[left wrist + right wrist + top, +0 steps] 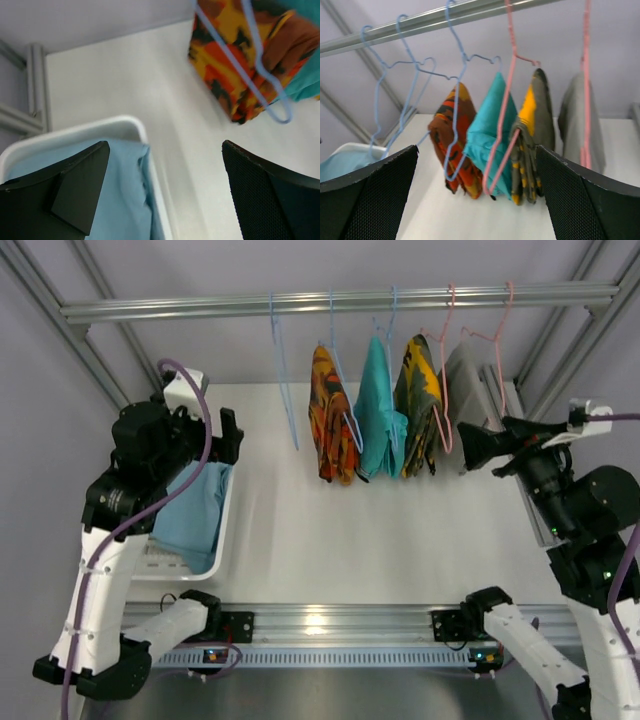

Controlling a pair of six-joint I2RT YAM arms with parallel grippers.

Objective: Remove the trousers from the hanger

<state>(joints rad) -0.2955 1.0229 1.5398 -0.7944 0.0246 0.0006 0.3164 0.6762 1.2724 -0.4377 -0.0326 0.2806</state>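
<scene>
Soft matt cloth trousers (195, 515), thin wire hanger (286, 390), smooth white plastic basket (120, 122)

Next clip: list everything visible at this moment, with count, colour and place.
plain light sky-blue cloth trousers: one, light blue, lying in the basket
white plastic basket: one, white, left side of the table
thin light blue wire hanger: one, light blue, empty, leftmost on the rail
orange-patterned garment: one, orange and dark, on a blue hanger
teal garment: one, teal, on a blue hanger, mid-rail
yellow-and-dark patterned garment: one, on a pink hanger
grey garment: one, grey, on a pink hanger, rightmost
metal rail: one, silver, across the back
white table: one, white
left gripper: black, jaws open, above the basket
right gripper: black, jaws open, facing the hung garments
</scene>
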